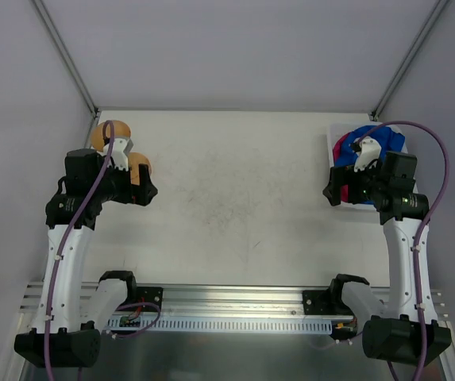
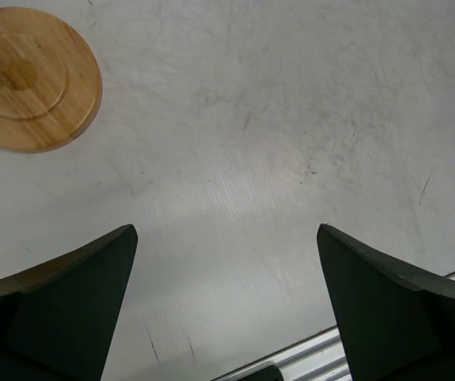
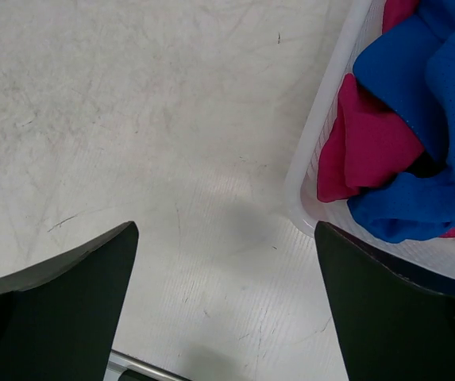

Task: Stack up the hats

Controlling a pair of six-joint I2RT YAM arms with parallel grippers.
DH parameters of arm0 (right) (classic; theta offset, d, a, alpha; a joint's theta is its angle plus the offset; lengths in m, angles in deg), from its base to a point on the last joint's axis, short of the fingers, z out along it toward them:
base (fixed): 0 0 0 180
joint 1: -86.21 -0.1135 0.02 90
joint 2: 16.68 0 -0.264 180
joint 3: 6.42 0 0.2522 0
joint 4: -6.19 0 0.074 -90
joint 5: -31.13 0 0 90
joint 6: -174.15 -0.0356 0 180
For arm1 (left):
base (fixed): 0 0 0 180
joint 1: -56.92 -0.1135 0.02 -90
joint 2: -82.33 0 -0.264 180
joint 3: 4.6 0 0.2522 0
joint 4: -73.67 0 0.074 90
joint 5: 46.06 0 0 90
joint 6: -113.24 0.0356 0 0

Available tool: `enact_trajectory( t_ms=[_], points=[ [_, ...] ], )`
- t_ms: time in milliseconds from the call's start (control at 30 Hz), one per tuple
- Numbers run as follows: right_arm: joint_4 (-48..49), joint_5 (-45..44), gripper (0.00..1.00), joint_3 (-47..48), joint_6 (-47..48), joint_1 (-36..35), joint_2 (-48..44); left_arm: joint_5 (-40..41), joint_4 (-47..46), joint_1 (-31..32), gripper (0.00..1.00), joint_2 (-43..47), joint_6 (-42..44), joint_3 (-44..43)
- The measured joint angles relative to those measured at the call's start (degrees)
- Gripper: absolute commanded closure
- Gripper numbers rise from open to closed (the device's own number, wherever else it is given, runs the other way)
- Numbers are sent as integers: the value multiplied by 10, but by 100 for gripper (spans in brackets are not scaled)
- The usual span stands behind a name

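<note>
The hats lie bunched in a white tray (image 1: pixel 332 151) at the table's far right. A royal blue cap (image 1: pixel 386 136) is on top and a magenta pink one (image 1: pixel 341 151) shows at its left edge. In the right wrist view the blue cap (image 3: pixel 418 87) and the pink cap (image 3: pixel 370 143) sit inside the tray's rim (image 3: pixel 306 175). A second pink cap cannot be made out apart. My right gripper (image 3: pixel 225 305) is open and empty, over bare table just left of the tray. My left gripper (image 2: pixel 227 305) is open and empty over bare table at the far left.
An orange-brown wooden hat stand is at the table's far left, partly under my left arm. Its round base shows in the left wrist view. A metal rail (image 1: pixel 227 305) runs along the near edge. Grey walls enclose the table.
</note>
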Motion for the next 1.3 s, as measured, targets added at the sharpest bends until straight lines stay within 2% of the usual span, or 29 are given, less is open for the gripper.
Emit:
enact_trajectory(
  t_ms=[167,333,467,600,733,900,1033,1300],
  points=[
    [-1,6,1,0,0,0,0,11,15,0,1,-24,-2,-60],
    [-4,13,0,4,0,0,5,8,24,-5,2,-100,2,-216],
    [-5,15,0,7,0,-1,12,-38,59,-40,3,-195,26,-350],
    [-5,17,1,7,0,-2,15,-106,118,-113,3,-284,97,-435],
    [-5,20,1,7,0,-3,19,-135,199,-173,3,-354,202,-480],
    [-5,26,1,7,0,-5,25,-169,288,-254,6,-464,324,-578],
    [-5,30,1,7,0,-5,26,-177,307,-302,7,-522,396,-599],
    [-5,31,0,7,0,-6,33,-148,330,-295,6,-581,491,-611]
  ],
)
